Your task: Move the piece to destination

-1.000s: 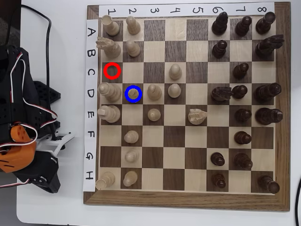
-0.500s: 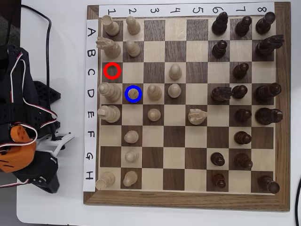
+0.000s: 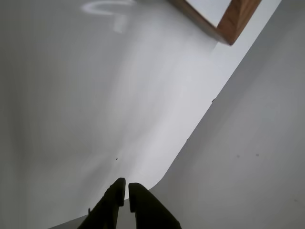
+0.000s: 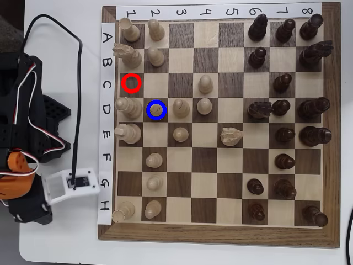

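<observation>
In the overhead view the pawn stands inside the blue ring on a dark square in row D, column 2 of the chessboard. A red ring marks the empty dark square up and to the left of it, in row C, column 1. Light pieces stand just beside the pawn on either side in the same row. The arm sits on the white table to the left of the board, well apart from the pawn, with its white camera housing just beside the paper strip of row letters. In the wrist view the gripper hangs over the bare table near its rounded corner, its two dark fingers almost together with only a thin slit between them and nothing held.
</observation>
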`<action>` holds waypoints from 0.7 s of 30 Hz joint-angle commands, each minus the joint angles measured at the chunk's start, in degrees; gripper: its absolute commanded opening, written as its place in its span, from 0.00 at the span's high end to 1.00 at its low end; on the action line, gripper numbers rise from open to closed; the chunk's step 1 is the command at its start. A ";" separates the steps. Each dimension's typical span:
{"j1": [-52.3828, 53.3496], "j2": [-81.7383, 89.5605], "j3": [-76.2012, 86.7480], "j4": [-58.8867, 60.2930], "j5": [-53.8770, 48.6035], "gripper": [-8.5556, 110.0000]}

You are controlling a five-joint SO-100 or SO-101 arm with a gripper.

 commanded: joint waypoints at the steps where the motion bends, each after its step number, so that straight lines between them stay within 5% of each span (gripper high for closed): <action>1: 1.67 -5.89 -4.13 -1.85 2.64 0.93; 21: 9.14 7.12 -1.67 2.37 10.55 0.93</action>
